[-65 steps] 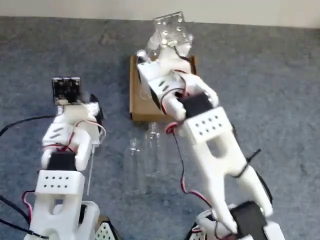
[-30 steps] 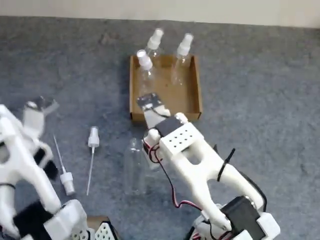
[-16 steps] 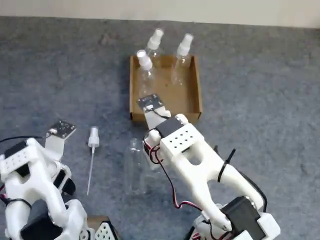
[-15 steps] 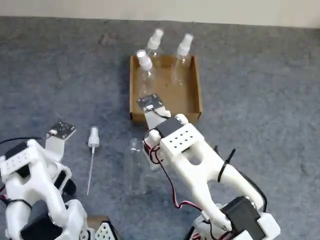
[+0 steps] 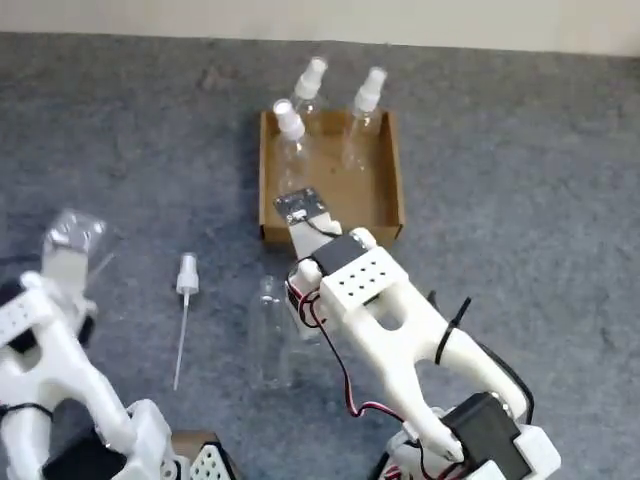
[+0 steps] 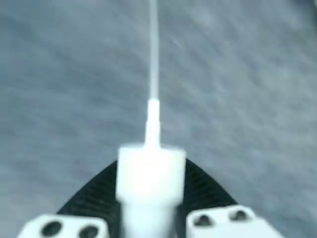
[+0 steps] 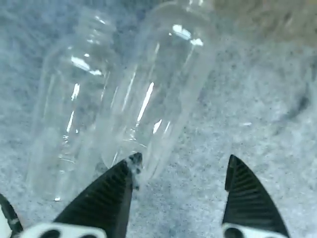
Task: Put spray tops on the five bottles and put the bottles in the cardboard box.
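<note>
Your left gripper point(image 6: 151, 171) is pinching a spray top point(image 6: 151, 186), well off to the left of the cardboard box point(image 5: 395, 195). Your right gripper point(image 7: 182, 164) hangs with jaws spread over two uncapped bottles point(image 7: 158, 94) lying just in front of the box, which holds three capped bottles point(image 5: 290, 145).

1. We see the spray top point(image 6: 151, 174) cut off by the left wrist view's edge.
2. From above, the right arm point(image 5: 385, 300) hides much of one capless bottle point(image 7: 158, 84).
3. Our left arm point(image 5: 50, 335) is blurred.
</note>
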Robot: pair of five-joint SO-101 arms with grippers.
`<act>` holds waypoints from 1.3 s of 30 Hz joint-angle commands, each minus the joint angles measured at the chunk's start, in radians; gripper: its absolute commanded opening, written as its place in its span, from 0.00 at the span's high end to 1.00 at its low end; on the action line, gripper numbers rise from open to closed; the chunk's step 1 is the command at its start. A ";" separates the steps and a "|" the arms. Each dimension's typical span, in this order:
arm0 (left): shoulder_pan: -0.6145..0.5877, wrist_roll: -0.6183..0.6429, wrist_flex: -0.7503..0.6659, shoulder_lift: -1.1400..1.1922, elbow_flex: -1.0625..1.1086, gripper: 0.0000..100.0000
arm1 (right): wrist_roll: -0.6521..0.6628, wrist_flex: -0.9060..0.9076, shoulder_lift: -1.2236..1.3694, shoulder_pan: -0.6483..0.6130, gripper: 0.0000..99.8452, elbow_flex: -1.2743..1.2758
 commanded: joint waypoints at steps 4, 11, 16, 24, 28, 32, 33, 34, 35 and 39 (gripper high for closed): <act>0.036 0.124 -0.040 -0.010 -0.104 1.00 | -0.008 -0.010 -0.008 0.019 0.78 -0.002; 0.090 0.311 -0.247 -0.012 -0.036 1.00 | -0.008 -0.010 -0.008 0.019 0.78 0.001; 0.061 0.338 -0.285 -0.013 -0.071 1.00 | -0.008 -0.010 -0.008 0.019 0.78 -0.001; -0.019 0.333 -0.290 -0.015 -0.128 0.99 | -0.008 -0.010 -0.008 0.019 0.78 -0.002; -0.070 0.333 -0.285 -0.015 -0.205 0.99 | -0.008 -0.010 -0.008 0.019 0.78 -0.002; -0.136 0.333 -0.284 -0.021 -0.222 0.99 | -0.008 -0.010 -0.008 0.019 0.78 -0.002; -0.150 0.331 -0.284 -0.015 -0.223 0.99 | -0.008 -0.010 -0.008 0.019 0.78 -0.004; -0.159 0.331 -0.288 -0.015 -0.217 0.99 | -0.008 -0.010 -0.008 0.019 0.78 -0.004; -0.170 0.331 -0.288 -0.013 -0.217 0.99 | -0.008 -0.010 -0.008 0.018 0.78 -0.004; -0.177 0.338 -0.288 -0.013 -0.219 0.99 | -0.008 -0.010 -0.008 0.018 0.78 -0.004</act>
